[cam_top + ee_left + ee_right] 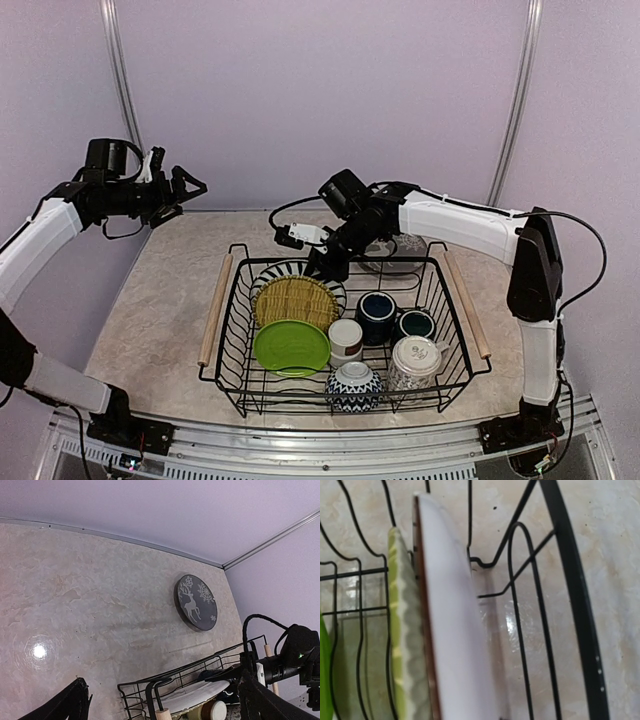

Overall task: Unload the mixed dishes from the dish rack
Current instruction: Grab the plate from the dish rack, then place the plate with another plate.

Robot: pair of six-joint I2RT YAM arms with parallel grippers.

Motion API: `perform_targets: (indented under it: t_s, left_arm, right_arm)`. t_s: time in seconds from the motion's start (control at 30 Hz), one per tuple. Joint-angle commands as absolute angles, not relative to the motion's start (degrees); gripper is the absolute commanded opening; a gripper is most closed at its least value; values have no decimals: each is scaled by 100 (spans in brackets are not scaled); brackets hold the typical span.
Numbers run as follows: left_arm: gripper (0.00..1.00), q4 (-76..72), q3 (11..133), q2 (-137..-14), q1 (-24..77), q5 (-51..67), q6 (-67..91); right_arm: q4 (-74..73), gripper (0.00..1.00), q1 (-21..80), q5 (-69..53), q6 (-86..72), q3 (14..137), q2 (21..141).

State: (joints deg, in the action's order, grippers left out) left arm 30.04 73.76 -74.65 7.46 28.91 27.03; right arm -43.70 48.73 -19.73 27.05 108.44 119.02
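Observation:
The black wire dish rack point(232, 330) sits mid-table. It holds a striped plate point(300, 270), a woven yellow plate point(295, 300) and a lime-green plate point(291, 346) standing on edge. It also holds a dark blue mug point(378, 312), a teal mug point(415, 323), two white cups point(346, 338) and a blue-white bowl point(354, 386). My right gripper point(322, 265) is down at the striped plate's far rim. The right wrist view shows that plate's white back point(450, 630) and the yellow plate point(405, 630), but no fingers. My left gripper point(185, 198) is open and empty, high at the far left.
A dark round plate with a white deer point(196, 602) lies flat on the table behind the rack's far right corner. The rack has wooden rod handles on its left point(215, 308) and right point(467, 305). A purple wall stands behind the table.

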Motion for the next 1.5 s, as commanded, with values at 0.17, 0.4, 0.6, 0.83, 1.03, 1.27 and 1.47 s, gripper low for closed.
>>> perform_targets:
  t_s: [0.17, 0.4, 0.6, 0.83, 1.03, 1.27, 1.47]
  left_arm:
    - [99, 2952, 7391, -7506, 712, 2924, 2742]
    - [99, 2953, 7392, -7497, 717, 2944, 2748]
    - [99, 2951, 7392, -7489, 721, 2957, 2751]
    - [99, 2936, 7392, -7497, 721, 3036, 2767]
    - [99, 2936, 7399, -7489, 721, 3062, 2769]
    - [99, 2936, 7400, -7482, 721, 3094, 2786]
    - [99, 2936, 7400, -7487, 729, 3105, 2795]
  right_arm:
    - [-4265, 0, 4913, -1857, 2624, 10802, 11292]
    - [-4173, 0, 4909, -1753, 2511, 10822, 11038]
    - [-3802, 0, 4920, -1512, 2271, 10612, 10677]
    - [-3299, 0, 4912, -1579, 2048, 10264, 10266]
    - [-3224, 0, 4912, -1662, 1836, 10388, 10332]
    - [-2536, 0, 4915, -898, 1309, 10098, 9814]
    - [-1654, 0, 4898, -238, 1005, 9368, 9119]
